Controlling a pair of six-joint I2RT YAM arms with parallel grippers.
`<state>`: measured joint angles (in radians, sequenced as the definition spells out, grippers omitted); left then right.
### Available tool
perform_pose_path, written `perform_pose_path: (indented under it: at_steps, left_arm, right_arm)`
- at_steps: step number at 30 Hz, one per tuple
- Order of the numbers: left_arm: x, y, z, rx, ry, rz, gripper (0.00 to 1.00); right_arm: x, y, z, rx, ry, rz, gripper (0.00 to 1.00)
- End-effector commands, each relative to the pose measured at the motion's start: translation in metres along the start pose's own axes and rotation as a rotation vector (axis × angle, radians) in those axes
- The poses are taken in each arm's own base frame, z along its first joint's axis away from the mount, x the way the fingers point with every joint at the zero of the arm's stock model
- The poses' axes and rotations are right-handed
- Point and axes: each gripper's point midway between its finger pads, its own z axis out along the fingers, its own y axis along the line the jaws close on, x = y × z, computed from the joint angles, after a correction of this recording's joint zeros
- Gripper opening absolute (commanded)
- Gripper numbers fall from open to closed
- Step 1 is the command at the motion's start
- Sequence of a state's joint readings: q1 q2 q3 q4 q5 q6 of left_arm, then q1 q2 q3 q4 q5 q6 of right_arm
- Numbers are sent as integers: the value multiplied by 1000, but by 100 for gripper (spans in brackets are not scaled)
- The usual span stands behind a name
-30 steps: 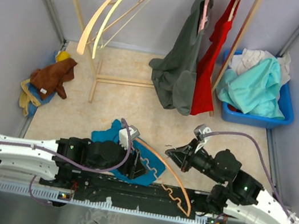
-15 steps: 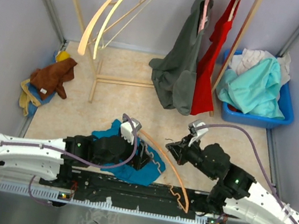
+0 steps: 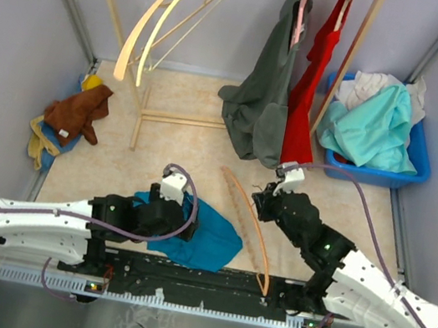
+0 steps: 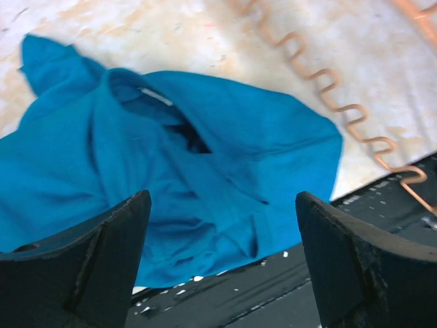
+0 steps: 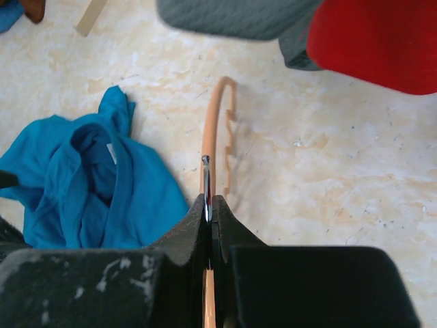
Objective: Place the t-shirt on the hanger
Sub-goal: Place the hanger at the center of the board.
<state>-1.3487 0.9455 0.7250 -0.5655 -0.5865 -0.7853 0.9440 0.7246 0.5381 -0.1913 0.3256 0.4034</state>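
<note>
Two items, apart: t-shirt (image 3: 209, 243) heaped on table (image 3: 163, 146) under empty, wide-open left gripper (image 4: 222, 198); hanger (image 5: 208, 137) pinched by closed right gripper (image 5: 208, 205); shirt not yet threaded; next, likely grasp collar, set hanger down beside shirt.

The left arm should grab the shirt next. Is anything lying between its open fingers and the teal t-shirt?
Nothing visible does. The left fingers stand open right over the t-shirt, whose crumpled cloth lies bare. The hanger, pinched in the right fingers, lies off to the shirt's side, not across it.
</note>
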Motion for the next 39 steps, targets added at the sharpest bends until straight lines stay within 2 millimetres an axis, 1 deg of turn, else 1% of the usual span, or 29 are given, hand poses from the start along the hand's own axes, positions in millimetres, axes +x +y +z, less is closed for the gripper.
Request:
perform_pose_path:
  at_steps: [1, 3, 6, 7, 9, 11, 13, 14, 15, 16, 17, 18, 19, 21, 24, 26, 28, 32, 34, 35, 36, 38, 39]
  left_arm:
    - [10, 48, 3, -195, 15, -3, 94]
    - [10, 56, 10, -230, 17, -1, 97]
    - [9, 55, 27, -209, 37, 5, 97]
    - [12, 57, 34, -217, 57, 5, 97]
    - [13, 61, 45, -233, 77, 7, 94]
    - [14, 60, 53, -235, 95, 8, 88]
    - [14, 60, 61, -245, 106, 19, 75]
    - [14, 61, 64, -255, 113, 28, 66]
    - [14, 65, 67, -276, 122, 32, 50]
    - [11, 66, 67, -294, 126, 33, 32]
    - [8, 67, 66, -309, 129, 36, 18]
    - [6, 68, 64, -322, 140, 44, 8]
    - [2, 67, 61, -329, 140, 47, 1]
    - [-12, 64, 51, -332, 131, 45, 0]
    - [-40, 58, 29, -313, 85, 35, 0]
    - [-63, 52, 12, -271, 32, 31, 0]
    - [-82, 46, -2, -223, -18, 28, 0]
    - [-97, 51, -28, -208, -61, 23, 0]
    - [-97, 56, -34, -220, -56, 23, 0]
    - [-95, 59, -37, -227, -49, 26, 0]
    - [-94, 60, -39, -229, -47, 23, 0]
    - [-92, 62, -40, -226, -45, 19, 0]
    - [-90, 62, -41, -223, -44, 18, 0]
  right_arm:
    - [-39, 3, -4, -10, -135, 53, 0]
    - [-38, 0, -5, 3, -130, 56, 0]
    - [-35, -2, -7, 5, -124, 58, 0]
    - [-35, -2, -8, 1, -124, 62, 0]
    - [-34, -2, -11, -4, -128, 71, 0]
    - [-33, -3, -14, -10, -133, 81, 0]
    - [-32, -4, -16, -12, -134, 86, 0]
    - [-32, -4, -17, -13, -138, 90, 0]
    - [-31, -4, -17, -14, -136, 91, 0]
    - [-29, -5, -17, -12, -133, 91, 0]
    - [-28, -5, -16, -11, -130, 92, 0]
    - [-27, -5, -16, -9, -128, 95, 0]
    - [-26, -5, -15, -9, -129, 97, 0]
    - [-23, -8, -12, 4, -127, 99, 0]
    - [-24, -20, -6, 73, -119, 111, 0]
    - [-26, -28, -1, 109, -107, 125, 0]
    - [-28, -32, 5, 108, -99, 137, 0]
    - [-31, -35, 16, 77, -81, 144, 0]
    - [-27, -40, 20, 91, -50, 131, 0]
    - [-23, -47, 21, 122, -20, 129, 0]
    - [-20, -53, 22, 148, 0, 126, 3]
    - [-16, -61, 20, 196, 35, 115, 34]
    - [-12, -66, 18, 225, 55, 111, 43]
